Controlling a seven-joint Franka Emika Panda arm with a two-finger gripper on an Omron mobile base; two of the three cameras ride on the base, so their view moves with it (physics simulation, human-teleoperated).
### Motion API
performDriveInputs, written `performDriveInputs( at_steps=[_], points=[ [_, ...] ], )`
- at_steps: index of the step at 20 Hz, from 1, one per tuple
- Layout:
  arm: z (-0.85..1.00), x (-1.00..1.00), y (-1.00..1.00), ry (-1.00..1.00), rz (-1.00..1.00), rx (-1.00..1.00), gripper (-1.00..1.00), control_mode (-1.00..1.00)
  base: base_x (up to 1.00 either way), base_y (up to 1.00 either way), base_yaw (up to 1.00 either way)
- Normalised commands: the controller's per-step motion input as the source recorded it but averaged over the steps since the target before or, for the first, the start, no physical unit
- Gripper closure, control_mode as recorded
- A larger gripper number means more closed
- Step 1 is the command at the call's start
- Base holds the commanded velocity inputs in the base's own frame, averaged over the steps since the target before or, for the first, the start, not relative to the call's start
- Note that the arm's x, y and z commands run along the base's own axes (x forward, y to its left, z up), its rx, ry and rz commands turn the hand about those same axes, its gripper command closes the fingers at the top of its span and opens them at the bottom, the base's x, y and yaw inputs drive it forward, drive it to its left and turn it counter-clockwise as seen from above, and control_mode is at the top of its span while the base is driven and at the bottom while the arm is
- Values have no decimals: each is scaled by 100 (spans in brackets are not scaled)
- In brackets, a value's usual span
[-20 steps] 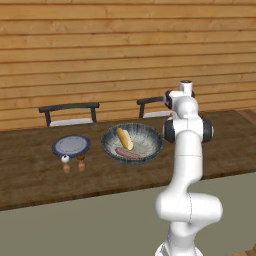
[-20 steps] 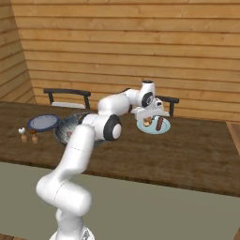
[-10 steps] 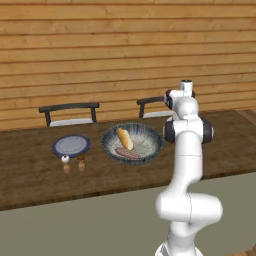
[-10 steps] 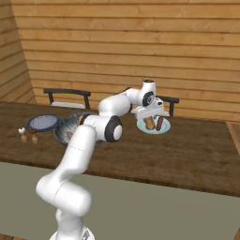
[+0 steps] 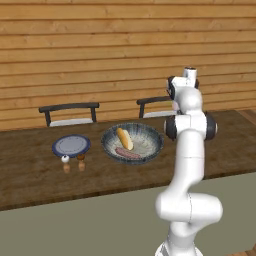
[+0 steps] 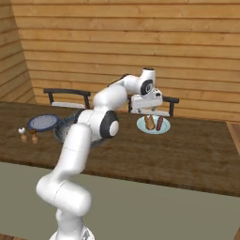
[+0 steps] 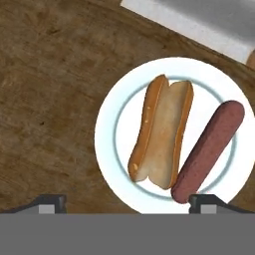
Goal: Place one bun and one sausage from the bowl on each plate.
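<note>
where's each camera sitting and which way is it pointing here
Left base view: behind the arm to its left, facing forward and down over the table at the bowl and blue-grey plate; the white arm rises at lower right.
Right base view: behind the arm to its right, facing the same table; the arm rises from lower left and reaches to the hand above the white plate.
Hand view: on the hand, looking straight down at the white plate with bun and sausage; finger tips at the bottom.
Right base and hand views share the white plate.
</note>
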Motion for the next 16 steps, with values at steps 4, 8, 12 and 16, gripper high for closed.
performDriveInputs(
  at_steps=[4, 8, 12, 16],
  points=[
    [16, -51, 100, -7, -14, 0, -100, -100, 0, 0, 0],
    [0, -38, 100, 1, -5, 0, -100, -100, 0, 0, 0],
    [0, -39, 100, 1, -1, 1, -100, -100, 0, 0, 0],
    [4, -53, 96, 5, -2, 0, -100, -100, 0, 0, 0]
  ],
)
